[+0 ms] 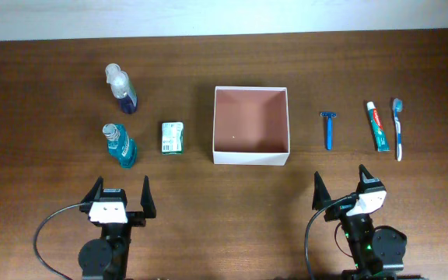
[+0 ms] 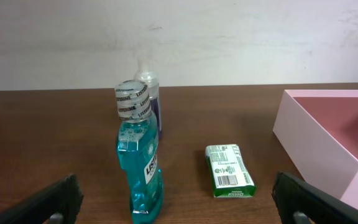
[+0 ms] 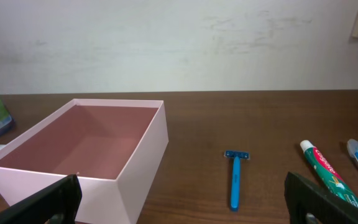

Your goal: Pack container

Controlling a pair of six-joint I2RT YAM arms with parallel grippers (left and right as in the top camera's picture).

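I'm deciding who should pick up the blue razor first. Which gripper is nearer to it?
Right. The right gripper is open just on the near side of the razor; the left gripper is far off, beyond the container, near the mouthwash bottle.

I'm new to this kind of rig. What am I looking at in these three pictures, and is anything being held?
Two robot arms sit at a wooden table. The overhead view looks straight down. The other two come from a camera on each wrist, with that arm's dark fingertips showing in the bottom corners. The left gripper and right gripper are both open and hold nothing. In the middle stands the container, empty. On the left arm's side are a teal mouthwash bottle, a dark blue bottle and a green packet. On the right arm's side are a blue razor, a toothpaste tube and a toothbrush.
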